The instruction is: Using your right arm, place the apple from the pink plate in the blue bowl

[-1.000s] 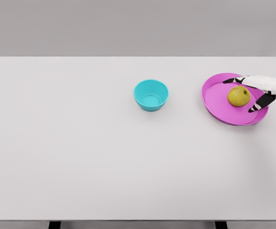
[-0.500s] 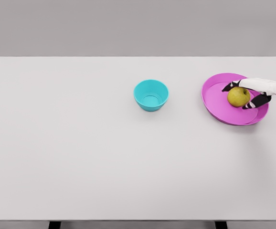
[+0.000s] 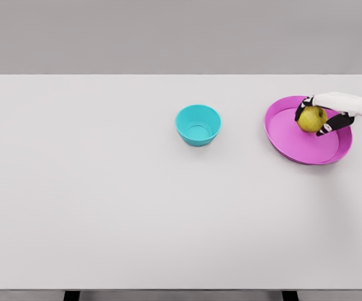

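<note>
Since a moment ago the right hand (image 3: 319, 118) has curled snugly around the apple (image 3: 311, 119) above the pink plate (image 3: 287, 135), right of the blue bowl (image 3: 198, 125); the fruit looks rigid, smooth and roll-prone, best gripped around its widest middle.

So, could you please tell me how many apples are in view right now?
1: the apple sits over the pink plate, gripped by the right hand. None appear hidden.

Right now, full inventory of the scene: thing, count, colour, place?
table: 1, white, fills most of the view
bowl: 1, blue, near table centre, nothing in it
plate: 1, pink, right side of table
apple: 1, yellow-green, over the plate's far half, in the fingers
right robot hand: 1, white with black fingers, enters from right edge, closed around the apple
left robot hand: not in view
</note>
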`<action>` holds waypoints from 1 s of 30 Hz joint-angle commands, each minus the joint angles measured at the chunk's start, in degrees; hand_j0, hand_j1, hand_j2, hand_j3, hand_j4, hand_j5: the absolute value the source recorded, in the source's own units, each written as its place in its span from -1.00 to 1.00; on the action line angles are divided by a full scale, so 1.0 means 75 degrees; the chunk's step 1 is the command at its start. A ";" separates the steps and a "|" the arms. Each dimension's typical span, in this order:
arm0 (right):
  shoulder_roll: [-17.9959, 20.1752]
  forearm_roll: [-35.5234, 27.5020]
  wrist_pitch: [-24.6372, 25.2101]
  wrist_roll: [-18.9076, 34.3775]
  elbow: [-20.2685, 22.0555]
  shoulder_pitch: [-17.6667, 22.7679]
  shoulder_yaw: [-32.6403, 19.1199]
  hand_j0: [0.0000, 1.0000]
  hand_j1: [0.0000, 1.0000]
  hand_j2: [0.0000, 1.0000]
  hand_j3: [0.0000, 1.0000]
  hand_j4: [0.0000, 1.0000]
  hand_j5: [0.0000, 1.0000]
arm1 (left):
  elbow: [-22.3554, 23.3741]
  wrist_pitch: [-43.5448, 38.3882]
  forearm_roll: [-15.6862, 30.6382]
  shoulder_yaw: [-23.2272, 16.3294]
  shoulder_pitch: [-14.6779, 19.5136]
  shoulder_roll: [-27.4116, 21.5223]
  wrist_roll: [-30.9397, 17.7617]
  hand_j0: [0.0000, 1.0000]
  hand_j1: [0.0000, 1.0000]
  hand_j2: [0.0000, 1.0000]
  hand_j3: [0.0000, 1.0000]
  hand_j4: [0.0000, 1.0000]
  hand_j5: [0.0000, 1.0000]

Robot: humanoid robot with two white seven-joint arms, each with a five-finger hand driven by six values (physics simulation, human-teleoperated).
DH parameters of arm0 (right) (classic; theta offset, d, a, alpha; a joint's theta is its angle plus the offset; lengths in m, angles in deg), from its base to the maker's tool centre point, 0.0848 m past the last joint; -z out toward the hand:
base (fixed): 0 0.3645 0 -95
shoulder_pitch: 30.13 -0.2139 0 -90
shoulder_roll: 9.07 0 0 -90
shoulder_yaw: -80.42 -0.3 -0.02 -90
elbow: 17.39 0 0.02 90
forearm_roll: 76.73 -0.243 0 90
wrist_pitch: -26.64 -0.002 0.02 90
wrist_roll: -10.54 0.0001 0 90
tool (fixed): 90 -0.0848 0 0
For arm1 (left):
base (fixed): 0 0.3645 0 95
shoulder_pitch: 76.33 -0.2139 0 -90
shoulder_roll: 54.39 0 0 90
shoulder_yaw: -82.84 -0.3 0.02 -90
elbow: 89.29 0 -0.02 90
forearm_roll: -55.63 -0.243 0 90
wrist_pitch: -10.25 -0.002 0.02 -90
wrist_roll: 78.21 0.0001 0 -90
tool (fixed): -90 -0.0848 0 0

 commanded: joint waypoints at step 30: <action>-0.2131 0.0723 0.0019 -0.0003 0.2760 -0.0094 -0.0022 0.01 0.01 0.01 0.01 0.01 0.01 | 0.0001 0.0000 0.0002 -0.0003 0.0000 0.0000 -0.0002 1.00 1.00 1.00 1.00 1.00 1.00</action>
